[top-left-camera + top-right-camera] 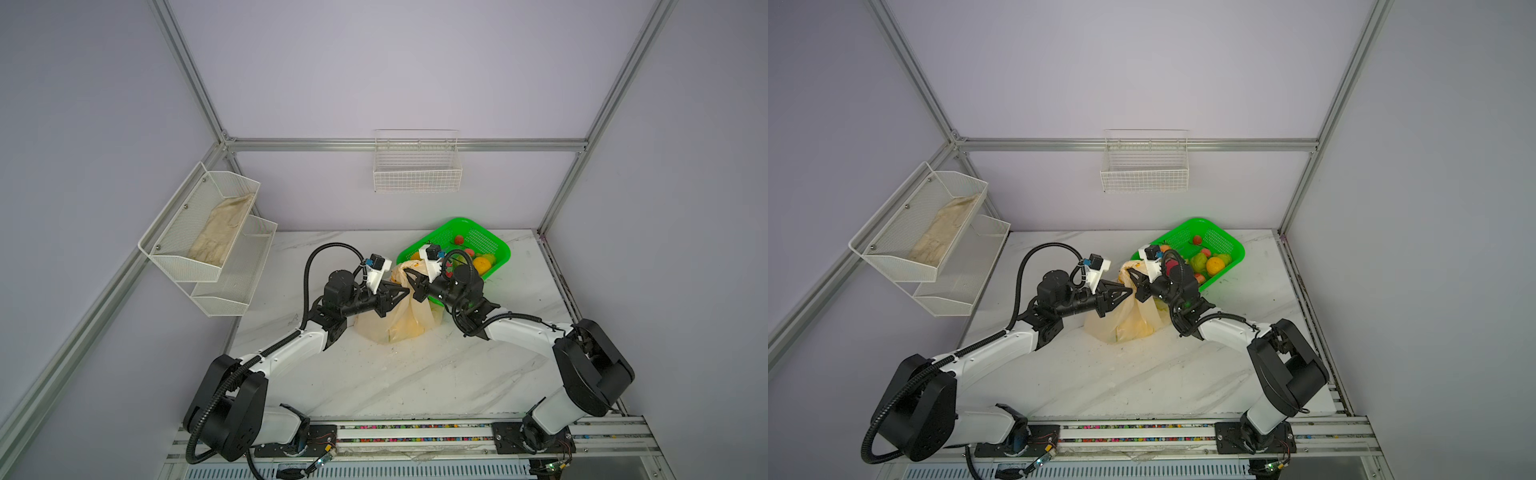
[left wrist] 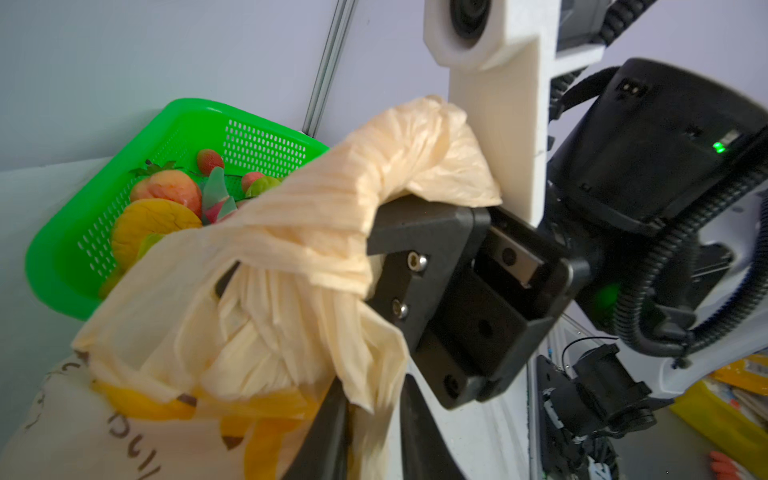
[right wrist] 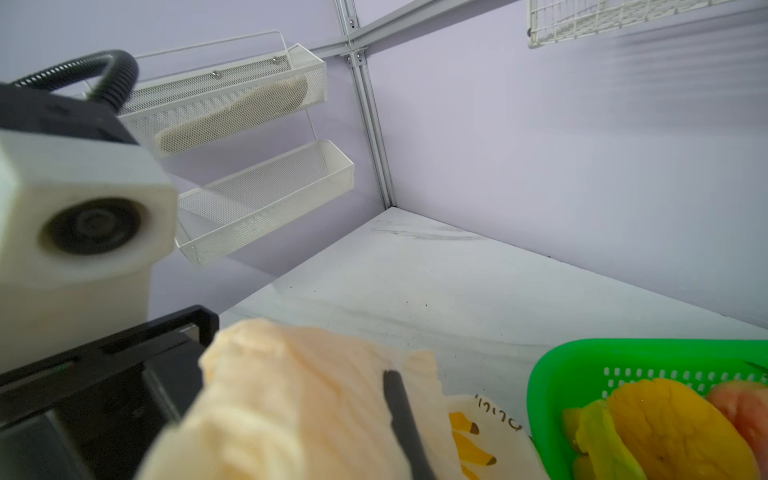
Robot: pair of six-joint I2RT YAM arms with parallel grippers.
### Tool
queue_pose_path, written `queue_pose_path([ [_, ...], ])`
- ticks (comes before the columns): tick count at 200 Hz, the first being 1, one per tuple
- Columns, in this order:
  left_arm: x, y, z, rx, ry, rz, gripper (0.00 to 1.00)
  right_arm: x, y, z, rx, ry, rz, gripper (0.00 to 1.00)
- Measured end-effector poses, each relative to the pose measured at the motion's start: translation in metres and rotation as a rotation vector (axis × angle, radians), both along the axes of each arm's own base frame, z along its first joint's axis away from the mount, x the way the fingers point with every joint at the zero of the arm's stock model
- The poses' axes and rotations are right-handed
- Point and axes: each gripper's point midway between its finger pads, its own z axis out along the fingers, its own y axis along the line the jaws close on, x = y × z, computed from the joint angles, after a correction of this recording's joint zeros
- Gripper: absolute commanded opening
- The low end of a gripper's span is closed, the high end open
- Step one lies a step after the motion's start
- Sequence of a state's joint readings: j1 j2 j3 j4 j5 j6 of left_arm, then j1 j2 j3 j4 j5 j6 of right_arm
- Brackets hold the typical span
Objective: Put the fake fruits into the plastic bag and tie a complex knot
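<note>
Centre: a cream plastic bag (image 1: 395,326) stands mid-table, just beside the near-left corner of a green basket (image 1: 503,249). Its handle (image 2: 332,195) is drawn up and twisted.
Right arm: the right gripper (image 1: 410,279) is clenched on that handle, with plastic wrapped over its fingers.
Left arm: the left gripper (image 1: 405,290) meets it above the bag. Its fingers are slightly parted, and a loose flap of bag hangs between them.
Far right: the basket holds fake fruits (image 1: 482,264) in orange, green and red. Its far corner sits close to the back wall.
Open room: bare marble table (image 1: 374,374) runs from the bag to the near edge, and leftward.
Left edge: a two-tier mesh shelf (image 1: 232,291) hangs over it, with a cloth (image 1: 220,232) in the upper tier.
</note>
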State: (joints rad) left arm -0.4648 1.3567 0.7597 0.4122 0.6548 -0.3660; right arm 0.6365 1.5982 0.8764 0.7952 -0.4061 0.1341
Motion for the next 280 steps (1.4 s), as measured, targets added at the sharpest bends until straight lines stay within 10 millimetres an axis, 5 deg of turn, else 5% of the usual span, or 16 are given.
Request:
queue_pose_path([
  [49,-0.004,0.008,0.007,-0.06,-0.007,-0.027,0.54,-0.001,-0.004,0.001,0.041,-0.033,0.074,0.0],
  [96,-0.007,0.039,0.03,-0.096,-0.058,0.036,0.57,-0.003,-0.006,0.003,0.044,-0.069,0.117,0.0],
  [127,-0.008,0.056,0.049,-0.104,-0.109,0.1,0.45,-0.006,-0.006,0.005,0.038,-0.094,0.142,0.0],
  [152,-0.007,0.059,0.043,-0.074,-0.102,0.122,0.28,-0.008,-0.005,0.004,0.038,-0.096,0.161,0.0],
  [200,-0.014,0.039,0.017,-0.024,-0.034,0.075,0.16,-0.006,0.005,0.002,0.071,-0.077,0.222,0.0],
  [280,-0.032,-0.009,-0.016,0.02,0.007,-0.041,0.2,-0.027,0.014,0.003,0.076,-0.056,0.384,0.0],
])
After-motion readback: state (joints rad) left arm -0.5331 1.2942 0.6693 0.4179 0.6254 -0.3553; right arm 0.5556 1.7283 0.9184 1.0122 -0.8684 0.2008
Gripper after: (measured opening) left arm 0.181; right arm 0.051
